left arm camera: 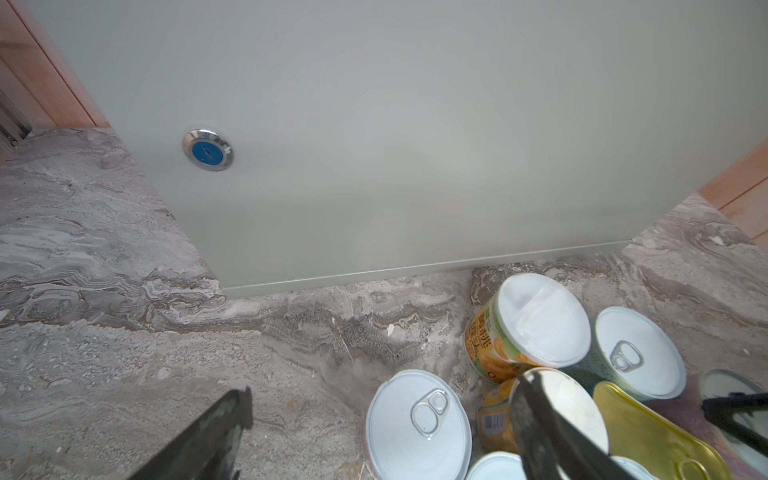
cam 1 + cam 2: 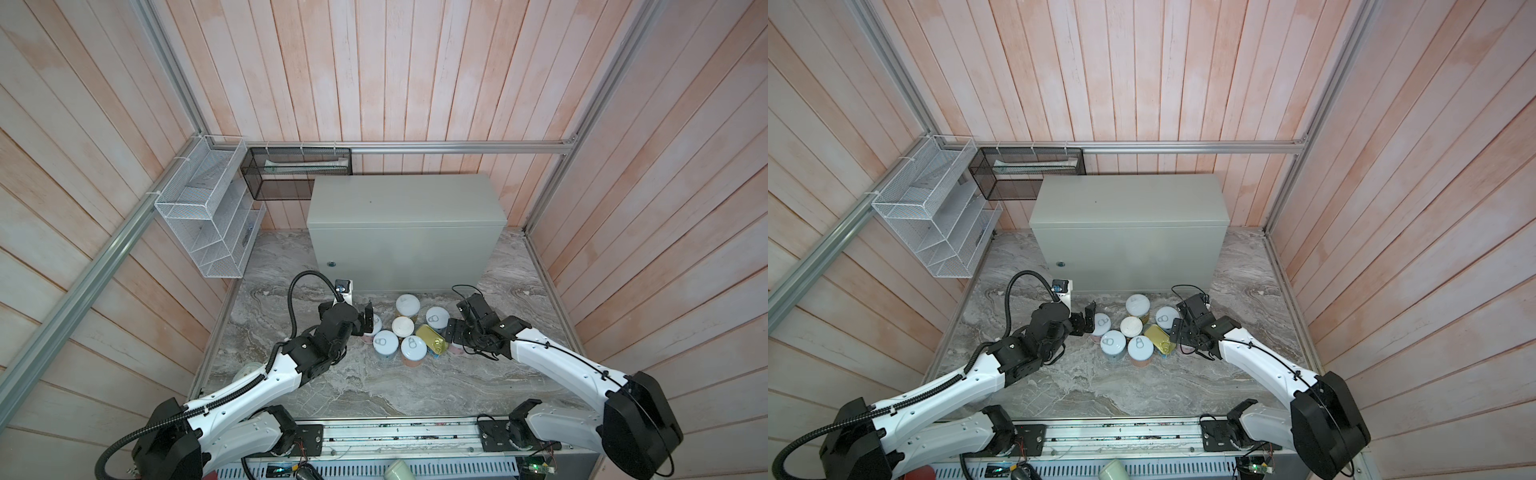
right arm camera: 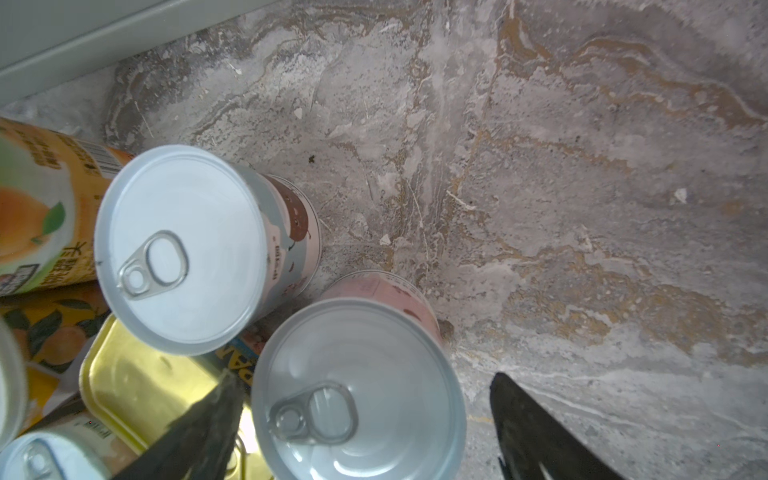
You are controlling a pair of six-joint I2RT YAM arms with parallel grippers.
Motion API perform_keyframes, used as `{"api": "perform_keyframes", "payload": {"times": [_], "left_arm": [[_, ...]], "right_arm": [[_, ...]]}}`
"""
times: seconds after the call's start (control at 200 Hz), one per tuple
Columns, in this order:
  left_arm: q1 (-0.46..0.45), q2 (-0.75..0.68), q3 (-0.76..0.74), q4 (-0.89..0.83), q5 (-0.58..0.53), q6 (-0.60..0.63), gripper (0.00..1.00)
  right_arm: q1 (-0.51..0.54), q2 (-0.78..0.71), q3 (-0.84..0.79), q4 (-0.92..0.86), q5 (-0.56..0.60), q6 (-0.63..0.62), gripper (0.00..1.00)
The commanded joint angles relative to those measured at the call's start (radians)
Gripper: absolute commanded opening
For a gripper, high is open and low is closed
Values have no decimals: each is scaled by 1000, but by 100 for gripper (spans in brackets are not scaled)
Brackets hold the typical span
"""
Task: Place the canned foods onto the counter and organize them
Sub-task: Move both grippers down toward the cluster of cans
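Several canned foods stand bunched on the marble surface before the counter (image 2: 407,199) (image 2: 1129,199). Among them are two white-lidded orange cans (image 2: 407,305) (image 2: 403,326), pull-tab cans (image 2: 436,318) (image 2: 385,343) and a gold tin (image 2: 432,338) (image 3: 137,374). My left gripper (image 2: 368,321) (image 1: 384,409) is open at the cluster's left end. A pull-tab can (image 1: 417,424) (image 2: 1101,321) lies between its fingers with gaps either side. My right gripper (image 2: 455,332) (image 3: 365,399) is open astride a pink-labelled can (image 3: 357,390) at the right end. The counter's top is bare.
A white wire rack (image 2: 203,216) hangs on the left wall and a black mesh basket (image 2: 297,172) sits behind the counter's left corner. Wood-panel walls and an aluminium frame (image 2: 457,147) enclose the space. A pale cup (image 2: 397,471) shows at the front edge.
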Motion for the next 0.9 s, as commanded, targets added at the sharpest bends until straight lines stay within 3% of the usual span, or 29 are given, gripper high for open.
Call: {"api": "perform_keyframes", "payload": {"times": [0.0, 0.405, 0.725, 0.895], "left_arm": [[-4, 6, -13, 19, 9, -18, 100], [-4, 27, -33, 44, 3, -6, 100], [-4, 63, -27, 60, 43, 24, 100], [-4, 67, -25, 69, 74, 41, 100]], "right_arm": [[5, 27, -6, 5, 33, 13, 92], [5, 59, -14, -16, 58, 49, 85], [5, 14, 8, -30, 50, 47, 57], [5, 6, 21, -33, 33, 48, 54]]}}
